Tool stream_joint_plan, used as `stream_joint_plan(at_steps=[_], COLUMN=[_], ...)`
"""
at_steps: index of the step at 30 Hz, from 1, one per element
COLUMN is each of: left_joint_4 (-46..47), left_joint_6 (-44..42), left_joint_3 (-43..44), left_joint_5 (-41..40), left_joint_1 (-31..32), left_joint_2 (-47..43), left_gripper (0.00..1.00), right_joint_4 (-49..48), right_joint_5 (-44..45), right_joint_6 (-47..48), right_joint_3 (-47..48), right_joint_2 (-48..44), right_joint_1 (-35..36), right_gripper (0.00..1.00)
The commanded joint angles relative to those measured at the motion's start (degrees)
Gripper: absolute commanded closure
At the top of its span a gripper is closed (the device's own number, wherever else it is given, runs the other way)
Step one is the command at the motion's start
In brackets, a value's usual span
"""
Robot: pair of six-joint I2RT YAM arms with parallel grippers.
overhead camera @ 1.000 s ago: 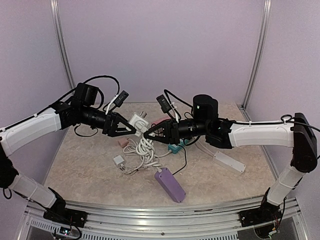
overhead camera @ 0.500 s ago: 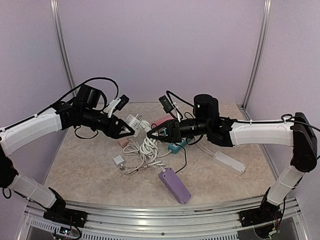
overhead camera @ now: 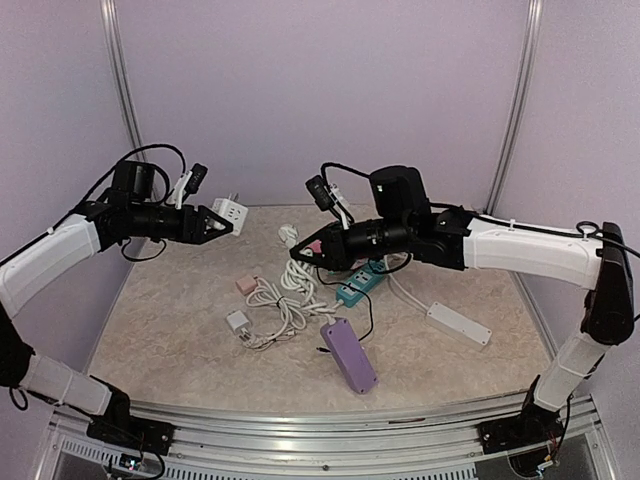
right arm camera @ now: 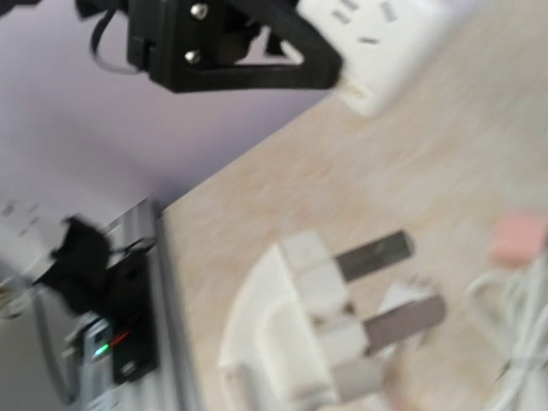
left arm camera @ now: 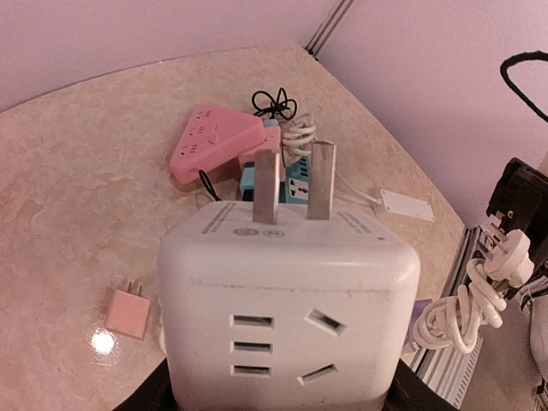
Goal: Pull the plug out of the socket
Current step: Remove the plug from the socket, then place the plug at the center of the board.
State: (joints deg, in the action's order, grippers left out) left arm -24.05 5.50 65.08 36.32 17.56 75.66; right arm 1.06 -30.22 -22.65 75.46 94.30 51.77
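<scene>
Plug (right arm camera: 300, 300) in right jaws, socket (left arm camera: 287, 317) in left jaws, apart

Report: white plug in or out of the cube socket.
Out: white plug prongs bare in the right tool, clear of the cube socket in the left tool.

White socket (left arm camera: 287, 300), white plug (right arm camera: 300, 295) (grey prongs (right arm camera: 370, 252)), marbled beige table (overhead camera: 160, 330).

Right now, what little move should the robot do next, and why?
Probably lower the socket to the table and let go. The left gripper holds it in the air, and the plug in the right gripper is already out, prongs bare, well apart from it.
</scene>
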Motion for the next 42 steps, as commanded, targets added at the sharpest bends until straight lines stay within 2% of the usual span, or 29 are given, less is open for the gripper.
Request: stream_joint_plan(at_steps=[1,6,9,21,25,32,36,42], left_joint_4=[6.7,7.4,6.5,5.3,5.2,4.9,4.8,4.7], left_joint_6=[4.2,6.3,7.4,7.2,7.6,7.6,7.5,7.7], left_joint_3=[-1.7,-2.2,-1.8,-1.5,-1.4,-1.4,-1.4,-1.4], left_joint_5=[4.1,2.6,1.4,-1.4,-0.4,-0.9,-1.0,-1.0], left_joint_1=[-4.7,-8.5,-10.8,-12.0,-12.0,-12.0,-12.0,-12.0], left_joint_2=[-5.7,-7.1,-6.5,-6.9,-6.0,-5.1,-4.6,-3.5], left_gripper=[0.81,0.80,0.80,0.80,0.80,0.80,0.80,0.80], right_joint_4=[6.7,6.3,6.2,6.0,6.6,8.0,6.2,3.4], right_joint_5=[12.0,22.2,25.3,20.0,18.8,20.5,21.5,22.8], right_joint_6=[5.6,4.8,4.5,3.5,3.1,3.2,3.6,4.7], right_joint_3=[6.6,12.2,16.0,25.2,26.1,26.8,24.7,20.5], right_joint_2=[2.9,9.6,14.4,28.5,31.2,32.6,30.4,25.9], right_joint_1=[2.0,4.2,5.2,5.6,5.6,5.6,5.6,5.5], right_gripper=[1.00,1.00,1.00,1.00,0.95,0.73,0.52,0.29])
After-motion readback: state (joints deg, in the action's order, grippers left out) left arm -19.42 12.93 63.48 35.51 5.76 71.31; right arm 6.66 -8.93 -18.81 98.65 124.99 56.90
